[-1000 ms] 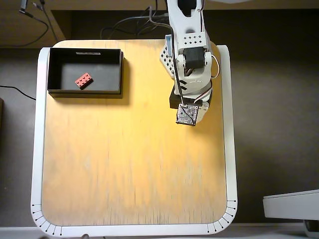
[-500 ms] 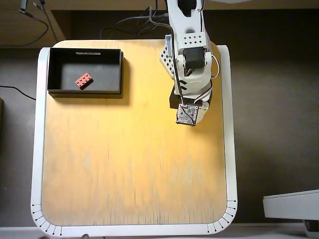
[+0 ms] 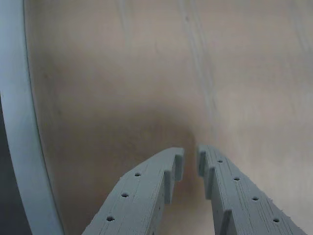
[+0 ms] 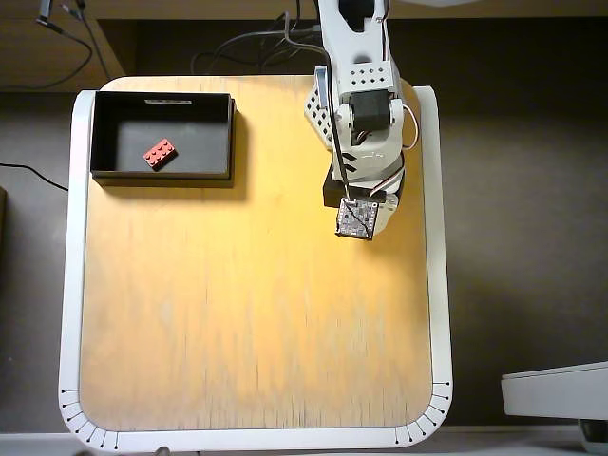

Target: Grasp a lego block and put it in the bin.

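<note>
- Well away from the gripper (image 3: 190,161), the lego block (image 4: 160,153) lies flat on the dark floor of the bin (image 4: 161,173), studs up.
- Seen in the overhead view, the block's long axis runs on a slant, from its lower-left end up to its upper-right end, so it sits askew to the bin's straight walls.
- It rests slightly left of the bin's middle and touches none of the walls.
- From the arm (image 4: 361,114) in that view, the block is far to the left and a little higher, with a wide strip of bare wooden table (image 4: 247,313) between them; the bin sits at the table's upper-left corner and the arm near the upper-right edge.
- Up close in the wrist view, the two grey fingers (image 3: 142,191) reach in from the bottom edge, their tips nearly together with only a narrow slit left between them, and nothing is held in it.
- Under those tips is plain wood, and the table's pale rim (image 3: 19,147) curves down the left side of the wrist view.
- Neither block nor bin shows in the wrist view.
</note>
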